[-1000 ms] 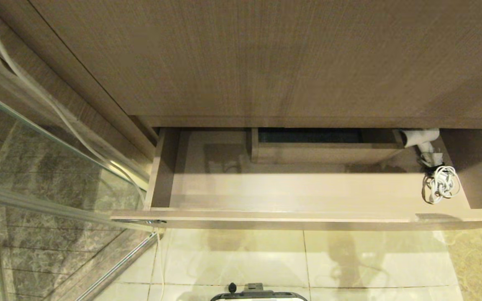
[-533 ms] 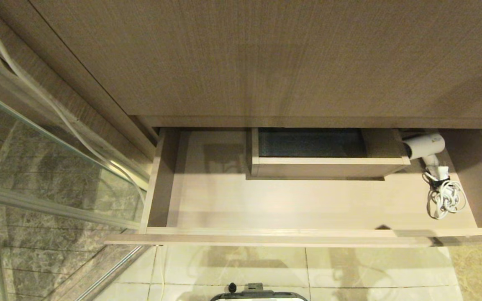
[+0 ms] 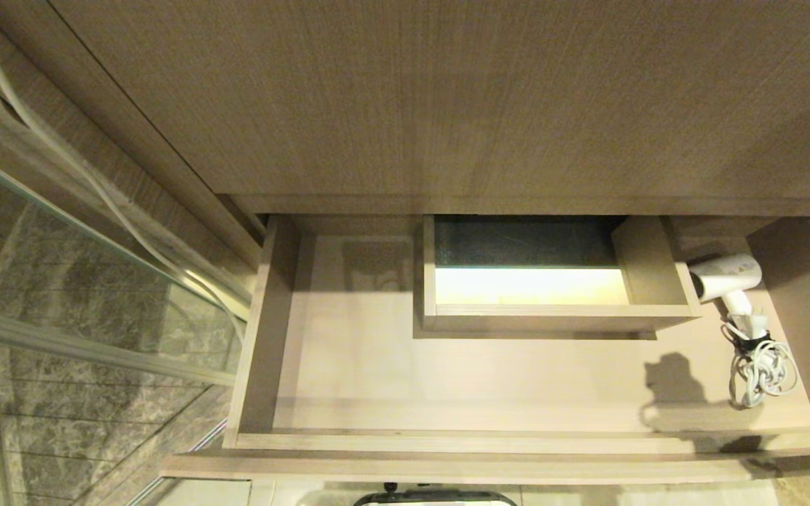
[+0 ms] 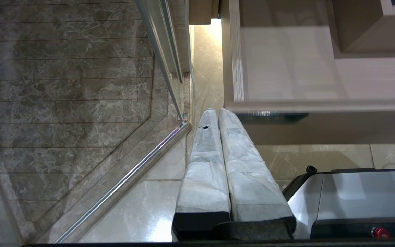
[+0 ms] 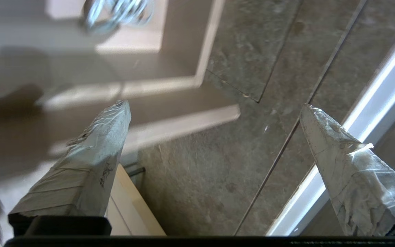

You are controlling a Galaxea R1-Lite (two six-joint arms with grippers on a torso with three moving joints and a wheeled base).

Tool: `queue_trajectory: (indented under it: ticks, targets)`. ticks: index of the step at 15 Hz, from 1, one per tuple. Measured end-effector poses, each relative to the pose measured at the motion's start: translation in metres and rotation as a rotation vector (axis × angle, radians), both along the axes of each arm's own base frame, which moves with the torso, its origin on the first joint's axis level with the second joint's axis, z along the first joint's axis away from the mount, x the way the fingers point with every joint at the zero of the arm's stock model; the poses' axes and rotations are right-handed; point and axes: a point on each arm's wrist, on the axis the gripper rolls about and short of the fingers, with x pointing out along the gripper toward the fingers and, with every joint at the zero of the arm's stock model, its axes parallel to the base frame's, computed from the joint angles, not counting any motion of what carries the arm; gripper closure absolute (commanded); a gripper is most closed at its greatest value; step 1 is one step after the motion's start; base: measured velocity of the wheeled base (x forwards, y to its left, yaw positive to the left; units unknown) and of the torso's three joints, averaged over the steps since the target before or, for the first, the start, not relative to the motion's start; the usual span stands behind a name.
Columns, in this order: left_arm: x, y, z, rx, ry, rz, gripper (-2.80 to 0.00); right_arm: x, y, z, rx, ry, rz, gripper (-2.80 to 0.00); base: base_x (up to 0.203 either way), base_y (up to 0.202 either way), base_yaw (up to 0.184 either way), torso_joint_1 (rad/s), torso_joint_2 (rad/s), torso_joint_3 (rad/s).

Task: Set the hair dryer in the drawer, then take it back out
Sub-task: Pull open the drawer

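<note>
**Head view: drawer pulled out, dryer lying at its right end**

Head view: the drawer (image 3: 349, 365) stands out from under the wood-grain cabinet front (image 3: 447, 98), w/ its flat front edge near the bottom of frame. Boxed cut-out (image 3: 553, 309) sits at rear middle. The hair dryer (image 3: 726, 275) lies on the drawer floor at the right end, just right of the cut-out's corner, barrel toward the back, handle running toward the front. Its bundled cord (image 3: 760, 372) is piled at the handle's end, near the drawer's right wall. A dark shadow falls on the drawer floor left of the cord. Neither arm shows in this view. Glass partition (image 3: 81, 281) on the left, w/ a long thin white cable (image 3: 60, 151) draped along it.

Right wrist view: right gripper (image 5: 214, 109) w/ fingers spread wide apart, nothing between them, over the floor tiles (image 5: 218, 164) beside the drawer's front corner; the cord bundle is blurred at the frame edge.

Left wrist view: left gripper (image 4: 218, 115) w/ both wrapped fingers pressed together, empty, near the drawer's left front corner, beside the robot base (image 4: 355, 192).
</note>
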Motion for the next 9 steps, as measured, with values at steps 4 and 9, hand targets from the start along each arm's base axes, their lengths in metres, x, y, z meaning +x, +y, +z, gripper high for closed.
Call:
queue_trajectory:
  ticks: [4,9]
  targets:
    - [0.000,0.000,0.000,0.000,-0.001,0.000,0.00,0.022,-0.016,0.014,0.001,-0.034,-0.043,-2.80,0.000,0.000,0.000,0.000,0.00,0.000]
    - [0.000,0.000,0.000,0.000,-0.001,0.000,0.00,0.029,-0.019,0.005,0.043,0.009,-0.020,-2.80,0.000,0.000,0.000,0.000,0.00,0.000]
